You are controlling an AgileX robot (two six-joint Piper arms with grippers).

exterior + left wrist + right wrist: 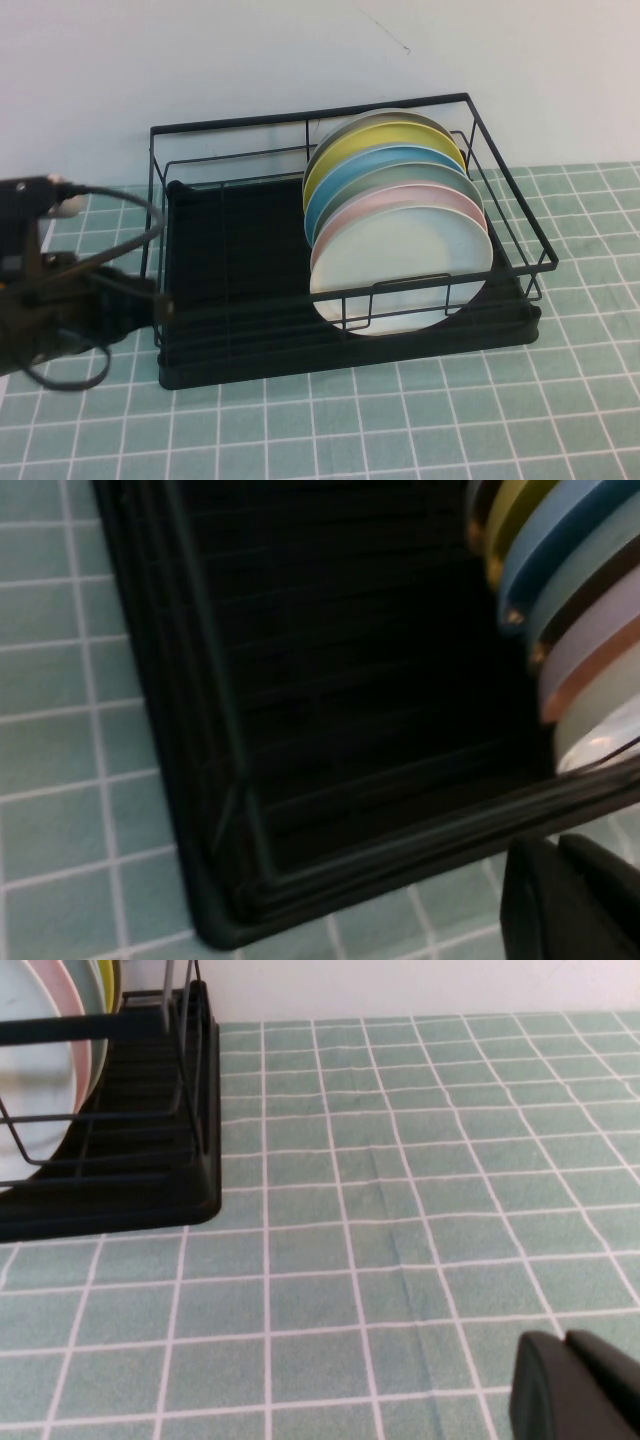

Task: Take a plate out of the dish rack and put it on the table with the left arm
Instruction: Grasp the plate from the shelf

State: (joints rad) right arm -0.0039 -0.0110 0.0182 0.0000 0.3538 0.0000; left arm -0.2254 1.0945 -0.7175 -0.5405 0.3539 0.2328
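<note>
The black wire dish rack stands on the green tiled table. Several plates stand on edge in its right half. The frontmost is the pale white plate, with a pink one right behind it. The left arm sits low at the rack's left front side. In the left wrist view my left gripper is shut and empty, over the tiles just outside the rack's corner, with the plate beyond the rim. My right gripper is shut and empty above bare tiles, away from the rack.
Pink, light blue and yellow plates stand behind the pale one. The rack's left half is bare ribbed tray. A white wall rises behind the rack. Open tiles lie in front of and to the right of it.
</note>
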